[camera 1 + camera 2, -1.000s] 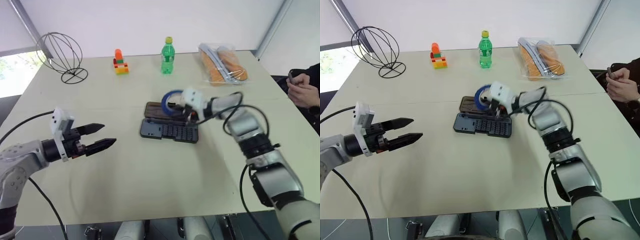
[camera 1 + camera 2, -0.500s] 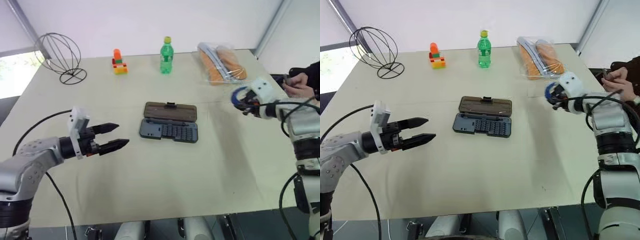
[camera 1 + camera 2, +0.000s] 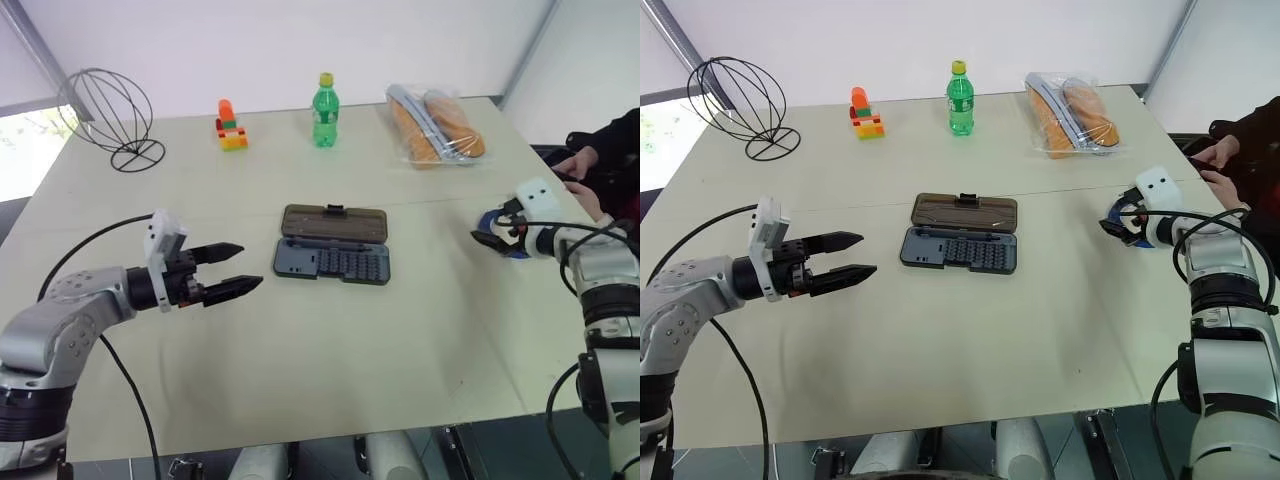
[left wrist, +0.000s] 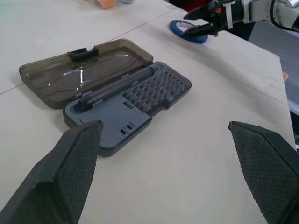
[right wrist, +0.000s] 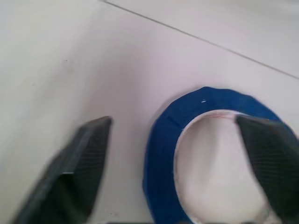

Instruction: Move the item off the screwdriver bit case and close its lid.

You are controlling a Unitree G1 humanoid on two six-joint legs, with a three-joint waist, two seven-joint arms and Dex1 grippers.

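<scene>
Your left gripper (image 3: 232, 270), fingers apart and empty, points toward 3 o'clock at the screwdriver bit case (image 3: 332, 263), long axis left-right, its lid (image 3: 334, 223) lying open at 12 o'clock. Far right, the right gripper (image 3: 1118, 222) stands open over the blue tape ring (image 5: 205, 149) on the table; left is nearer.

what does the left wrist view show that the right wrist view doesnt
Left wrist view alone: the screwdriver bit case lying open with its lid flat on the table, the left gripper open, and the right gripper seen from outside. Right wrist view alone: a close look at the tape's pale inner rim, with one open finger over the ring's hole. Both: the blue tape ring resting on the table, off the case.
</scene>
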